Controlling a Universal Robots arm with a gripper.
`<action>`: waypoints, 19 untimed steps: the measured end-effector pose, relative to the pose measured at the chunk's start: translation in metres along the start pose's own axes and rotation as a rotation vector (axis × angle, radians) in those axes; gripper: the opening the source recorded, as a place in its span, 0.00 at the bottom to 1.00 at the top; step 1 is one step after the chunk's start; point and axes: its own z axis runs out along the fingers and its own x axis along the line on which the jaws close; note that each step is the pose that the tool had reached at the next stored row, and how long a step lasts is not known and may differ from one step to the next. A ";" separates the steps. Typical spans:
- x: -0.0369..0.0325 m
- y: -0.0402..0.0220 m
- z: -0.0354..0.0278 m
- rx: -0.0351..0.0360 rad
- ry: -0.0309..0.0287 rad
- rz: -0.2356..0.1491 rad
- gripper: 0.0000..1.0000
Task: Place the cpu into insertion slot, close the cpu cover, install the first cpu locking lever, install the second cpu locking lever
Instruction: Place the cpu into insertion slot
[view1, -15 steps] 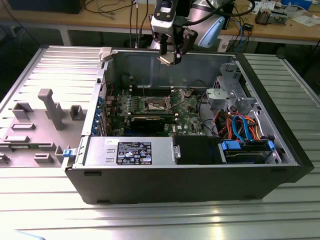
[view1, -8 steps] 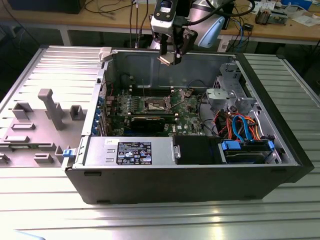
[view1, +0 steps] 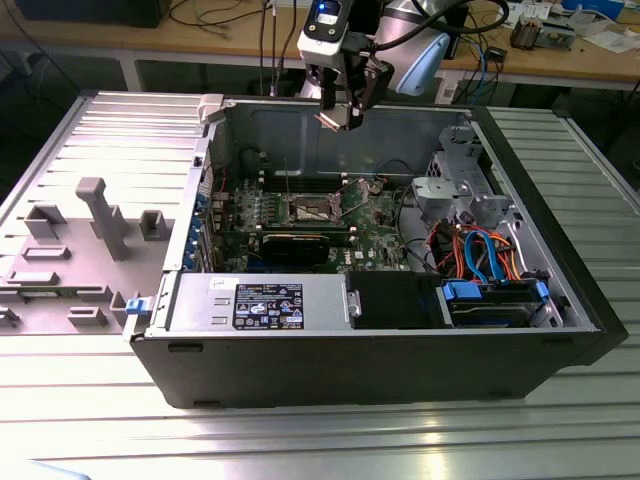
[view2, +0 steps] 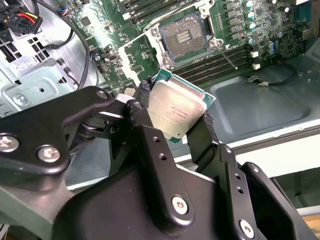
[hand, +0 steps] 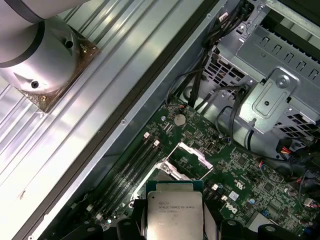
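Observation:
My gripper hangs above the open computer case, near its back wall, shut on the cpu. In both wrist views the cpu shows its silvery top and thin green rim, pinched at two opposite edges by the black fingers. The insertion slot lies uncovered on the green motherboard below, its dark centre bare. In the exterior view the insertion slot sits well below the gripper. The cpu cover stands swung up beside the socket. A thin locking lever sticks out over the memory slots.
The case lies on its side on a ribbed metal table. A black graphics card sits just in front of the socket. A grey drive cage with orange and blue cables is at the exterior view's right. Grey fixtures stand at the exterior view's left.

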 end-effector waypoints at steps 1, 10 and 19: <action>0.0000 0.0000 0.0000 0.0000 0.0000 0.000 0.55; 0.0000 0.0000 0.0001 -0.0007 -0.0032 0.035 0.55; 0.0000 0.0000 0.0002 -0.0017 -0.0083 0.092 0.55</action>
